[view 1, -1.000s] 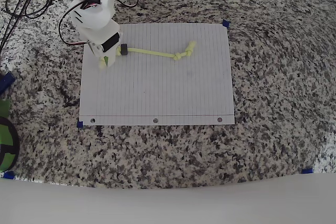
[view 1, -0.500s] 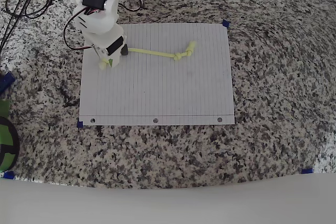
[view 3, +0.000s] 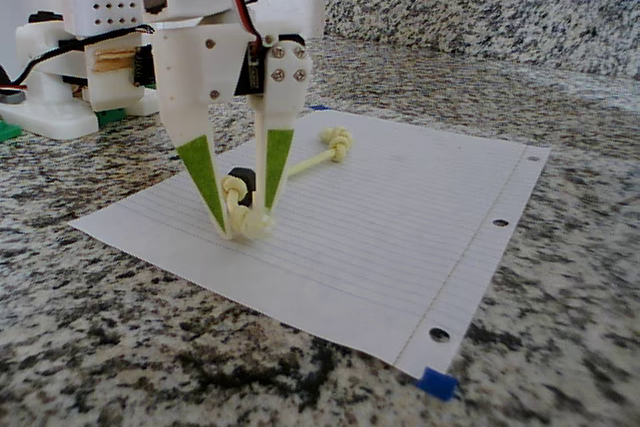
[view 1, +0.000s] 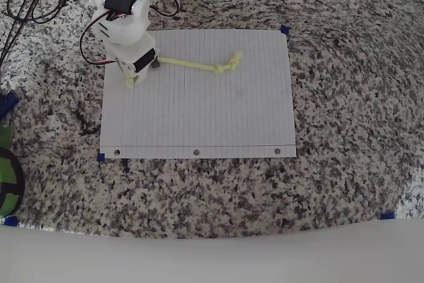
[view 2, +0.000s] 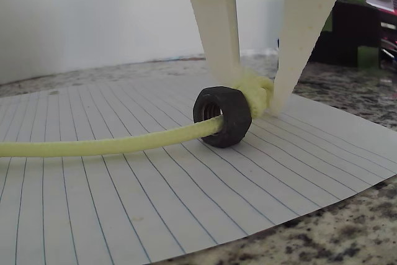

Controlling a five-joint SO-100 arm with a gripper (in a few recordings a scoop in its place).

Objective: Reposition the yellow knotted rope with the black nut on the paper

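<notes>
Slippage is the likely risk: the end knot of the yellow knotted rope (view 2: 255, 93) is pinched between the gripper (view 3: 246, 224) tips, beside the black nut (view 2: 223, 116), so the paper (view 1: 199, 111) could be dragged.

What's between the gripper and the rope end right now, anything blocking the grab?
Nothing visible. The gripper already straddles the end knot of the yellow knotted rope, fingertips down at the paper. The black nut sits just beside that knot, outside the fingers.
</notes>
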